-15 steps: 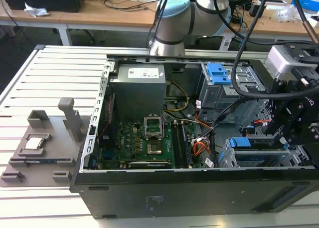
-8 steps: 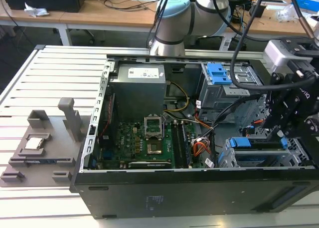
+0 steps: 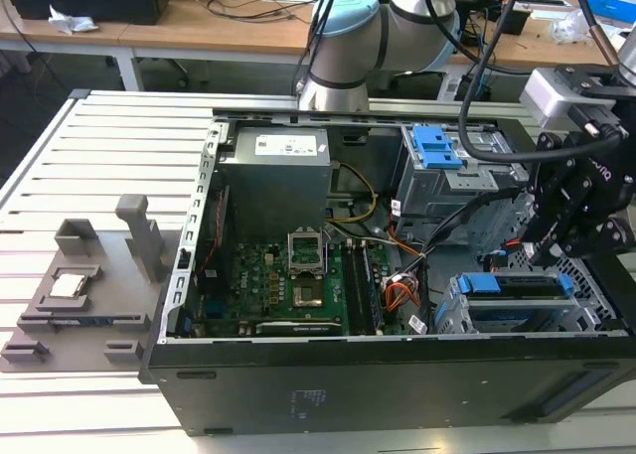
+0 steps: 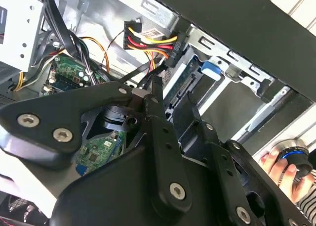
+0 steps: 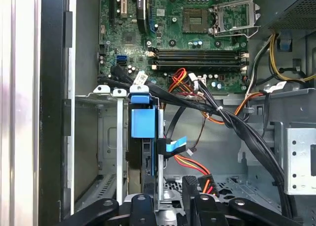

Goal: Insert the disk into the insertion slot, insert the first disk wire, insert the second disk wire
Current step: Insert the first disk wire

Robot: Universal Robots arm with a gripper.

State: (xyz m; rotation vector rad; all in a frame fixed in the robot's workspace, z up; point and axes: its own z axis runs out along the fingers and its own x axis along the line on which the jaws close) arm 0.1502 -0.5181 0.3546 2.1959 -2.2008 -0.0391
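You have the disk [image 3: 517, 287] already seated in the insertion slot [image 3: 452, 313], at the near end of the case on the exterior view's right. It is flat grey metal edged in glossy blue plastic, inside thin silver perforated sheet metal. A dark plug on soft red, yellow and black leads [image 4: 153, 38] sits by the disk's end, though I cannot tell whether it is seated. The gripper [image 4: 173, 98] hovers just beside it, claw spread and holding nothing.

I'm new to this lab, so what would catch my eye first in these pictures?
An open black computer case lies on a slatted table, its green motherboard bared. At the exterior view's right the black claw hangs over the silver insertion slot, where the blue-framed disk sits.
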